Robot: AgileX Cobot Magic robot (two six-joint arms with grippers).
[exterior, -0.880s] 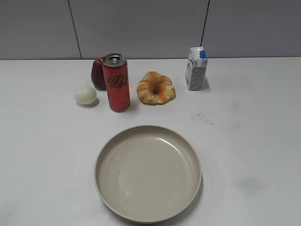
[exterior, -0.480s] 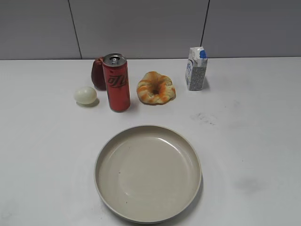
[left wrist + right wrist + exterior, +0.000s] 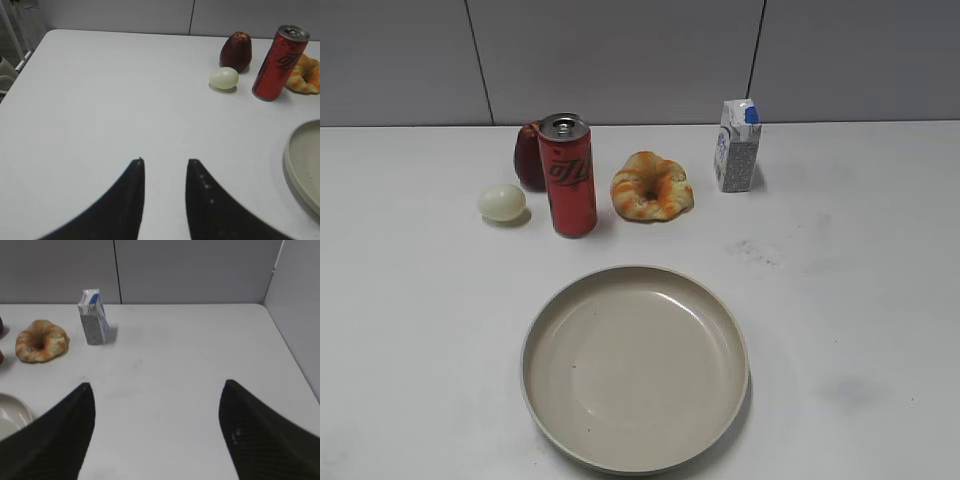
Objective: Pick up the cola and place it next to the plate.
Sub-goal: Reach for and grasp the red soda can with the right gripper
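Observation:
The cola (image 3: 568, 176), a tall slim red can with a silver top, stands upright at the back left of the white table; it also shows in the left wrist view (image 3: 278, 63). The plate (image 3: 545, 345), a large beige dish, lies in front of it and is empty; its rim shows in the left wrist view (image 3: 290, 162) and the right wrist view (image 3: 15, 402). My left gripper (image 3: 164, 161) is open and empty over bare table, far left of the can. My right gripper (image 3: 157, 385) is wide open and empty over the right side. Neither gripper shows in the exterior view.
A dark red fruit (image 3: 528, 155) stands just behind the can, a pale egg (image 3: 501, 202) to its left, a bread ring (image 3: 651, 187) to its right. A small milk carton (image 3: 737, 146) stands at the back right. A grey wall runs behind the table.

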